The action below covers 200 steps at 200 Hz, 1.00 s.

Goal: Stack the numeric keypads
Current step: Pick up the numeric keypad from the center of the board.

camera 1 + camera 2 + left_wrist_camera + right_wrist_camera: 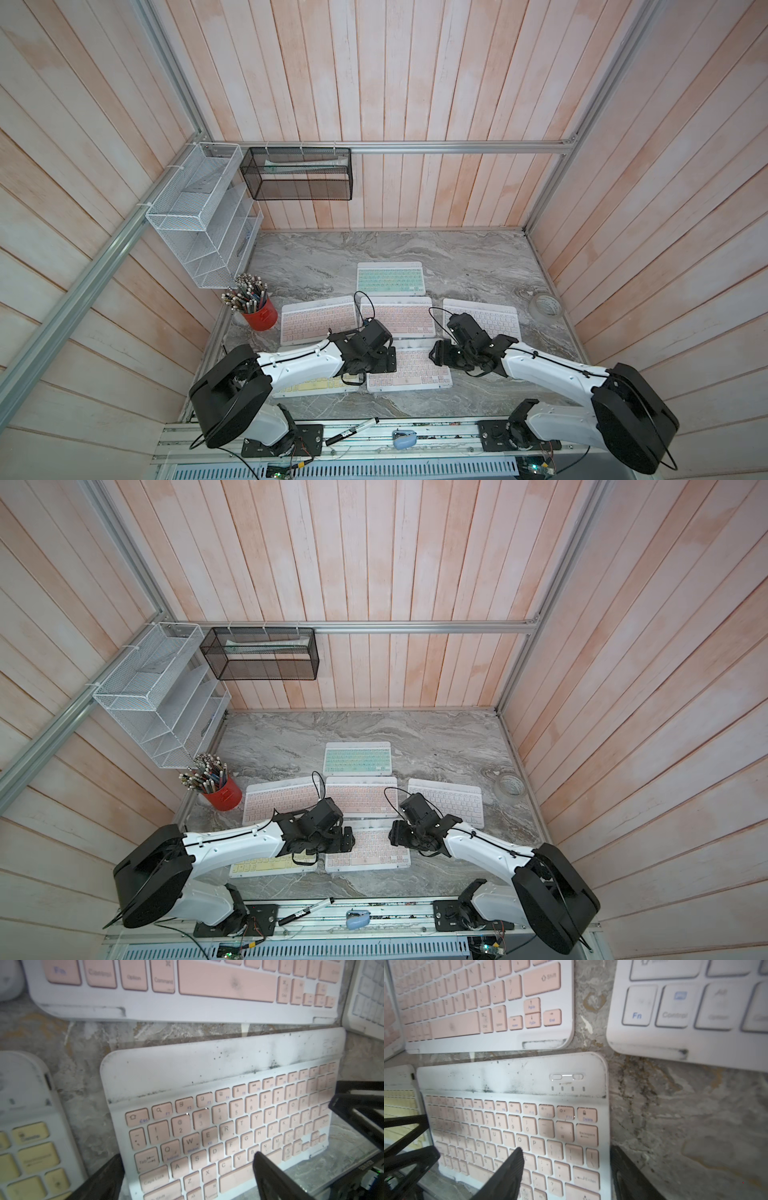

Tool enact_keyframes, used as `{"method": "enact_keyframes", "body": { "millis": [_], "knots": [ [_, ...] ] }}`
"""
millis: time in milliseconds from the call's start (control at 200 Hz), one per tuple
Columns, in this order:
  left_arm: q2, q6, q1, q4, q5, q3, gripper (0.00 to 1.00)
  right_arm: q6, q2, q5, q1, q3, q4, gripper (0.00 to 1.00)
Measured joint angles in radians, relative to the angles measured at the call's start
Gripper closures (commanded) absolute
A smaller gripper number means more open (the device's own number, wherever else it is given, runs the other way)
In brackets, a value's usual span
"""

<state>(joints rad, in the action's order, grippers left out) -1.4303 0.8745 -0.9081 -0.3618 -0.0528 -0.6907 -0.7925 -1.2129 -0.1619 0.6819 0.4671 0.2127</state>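
Slim white-framed keypad with pastel pink keys [409,370] lies flat on the grey marbled tabletop [478,257], nearest the arms and between them. Left claw [187,1156]: spread wide, straddling the keypad's left short edge. Right claw [566,1149]: jaws parted across its right short edge, pinching nothing. A yellow-keyed keypad [307,386] lies just beside it, apart.

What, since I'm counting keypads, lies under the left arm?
The yellow keypad lies under the left arm. Only its near strip of keys shows; the rest is covered.
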Motion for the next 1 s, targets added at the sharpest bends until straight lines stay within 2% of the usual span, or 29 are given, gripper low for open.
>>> {"method": "enact_keyframes", "body": {
  "millis": [230, 410, 810, 1000],
  "knots": [
    [0.103, -0.011, 0.034, 0.094, -0.056, 0.106, 0.03, -0.011, 0.125, -0.183, -0.123, -0.174, -0.227, 0.35],
    [0.161, -0.011, 0.058, 0.147, -0.116, 0.166, 0.03, -0.04, 0.206, -0.278, -0.183, -0.267, -0.311, 0.35],
    [0.265, 0.011, 0.101, 0.256, -0.201, 0.269, 0.05, -0.049, 0.219, -0.342, -0.226, -0.3, -0.35, 0.35],
    [0.304, 0.017, 0.119, 0.266, -0.212, 0.275, 0.07, -0.048, 0.212, -0.351, -0.234, -0.3, -0.356, 0.36]
  ]
}}
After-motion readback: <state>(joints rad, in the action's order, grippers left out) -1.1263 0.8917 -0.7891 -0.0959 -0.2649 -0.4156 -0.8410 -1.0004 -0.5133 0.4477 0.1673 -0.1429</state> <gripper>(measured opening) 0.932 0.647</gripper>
